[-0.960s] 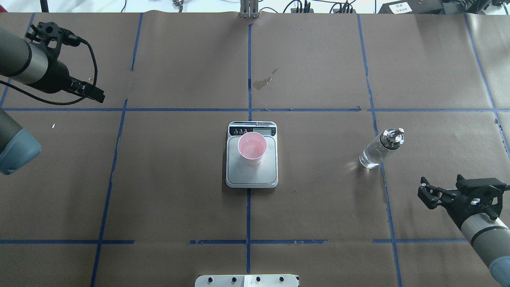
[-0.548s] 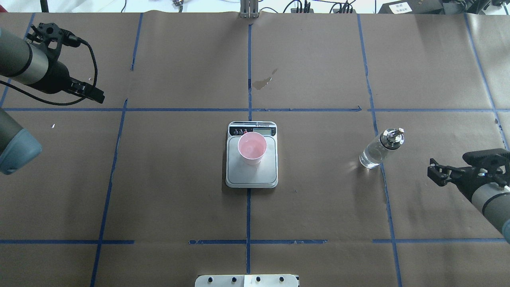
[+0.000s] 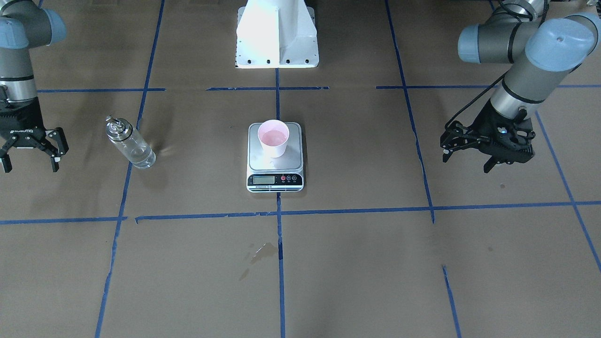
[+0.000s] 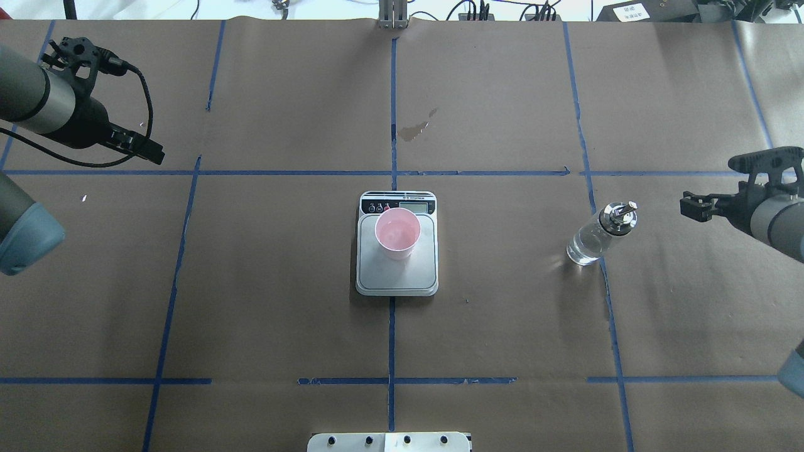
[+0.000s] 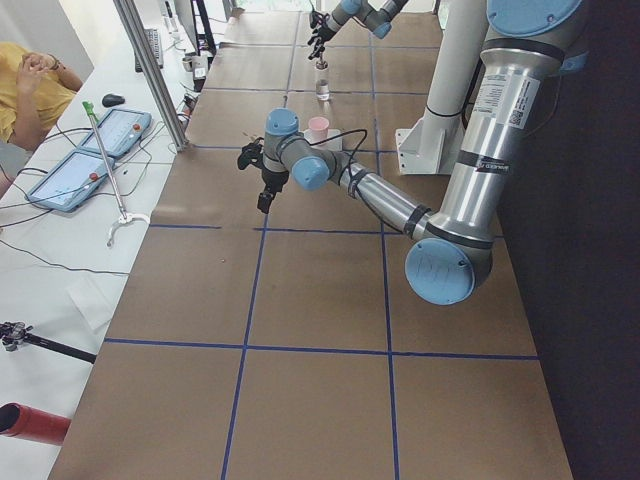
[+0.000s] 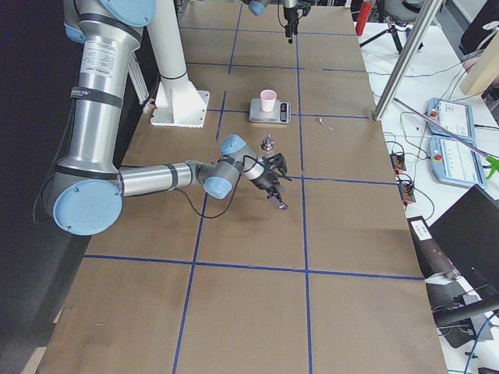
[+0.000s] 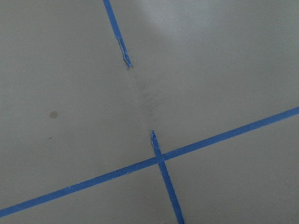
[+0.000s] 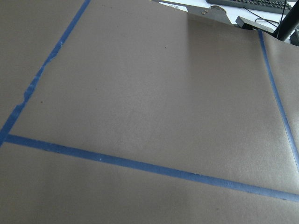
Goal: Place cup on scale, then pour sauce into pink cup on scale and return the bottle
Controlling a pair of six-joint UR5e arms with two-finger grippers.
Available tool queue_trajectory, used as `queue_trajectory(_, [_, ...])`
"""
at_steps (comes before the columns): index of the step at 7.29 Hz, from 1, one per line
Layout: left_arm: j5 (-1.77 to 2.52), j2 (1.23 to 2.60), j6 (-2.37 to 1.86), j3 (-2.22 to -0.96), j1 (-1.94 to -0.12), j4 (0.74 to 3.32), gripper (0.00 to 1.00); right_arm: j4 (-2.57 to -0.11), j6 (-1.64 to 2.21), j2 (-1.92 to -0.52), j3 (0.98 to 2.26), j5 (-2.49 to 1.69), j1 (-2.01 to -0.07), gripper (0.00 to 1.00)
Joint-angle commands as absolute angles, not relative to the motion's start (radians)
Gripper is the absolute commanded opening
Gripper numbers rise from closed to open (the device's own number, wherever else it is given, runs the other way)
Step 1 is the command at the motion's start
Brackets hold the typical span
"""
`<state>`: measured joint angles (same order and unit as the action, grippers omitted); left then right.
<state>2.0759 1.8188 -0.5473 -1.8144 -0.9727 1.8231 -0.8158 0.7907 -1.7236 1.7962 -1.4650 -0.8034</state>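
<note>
The pink cup [image 4: 397, 232] stands upright on the scale [image 4: 397, 276] at the table's middle; both also show in the front view, cup [image 3: 273, 137] and scale [image 3: 275, 164]. The clear glass bottle [image 4: 602, 233] with its metal pourer stands upright to the right, holding clear sauce [image 3: 139, 155]. My right gripper [image 4: 713, 185] is open and empty, to the right of the bottle and apart from it; in the front view [image 3: 29, 159] its fingers are spread wide. My left gripper [image 3: 465, 162] is open and empty, far left over bare paper [image 4: 147, 147].
Brown paper with a blue tape grid [image 4: 392, 172] covers the table. A dark stain [image 4: 418, 129] lies beyond the scale. The white robot base [image 3: 277, 35] sits at the near edge. A metal post [image 4: 392, 19] stands at the far edge.
My right gripper has moved away from the robot's side of the table, from in front of the bottle to level with it on its right. The left arm has barely moved.
</note>
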Motion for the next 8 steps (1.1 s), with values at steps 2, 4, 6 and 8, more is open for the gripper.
queue_trajectory(2, [2.183, 1.786, -0.383, -1.760, -1.067, 1.836, 0.99, -1.132, 0.501, -1.527, 1.787, -1.781, -1.084, 1.00])
queue_trajectory(4, [2.261, 1.761, -0.177, -1.685, -1.214, 1.838, 0.99, -1.395, 0.257, -1.427, 1.769, -1.941, -1.222, 1.00])
queue_trajectory(6, [2.325, 1.759, -0.079, -1.587, -1.352, 1.836, 0.99, -1.460, 0.075, -1.427, 1.676, -2.139, -1.361, 1.00])
queue_trajectory(8, [2.344, 1.732, -0.054, -1.533, -1.435, 1.832, 0.99, -1.575, -0.184, -1.428, 1.586, -2.189, -1.445, 1.00])
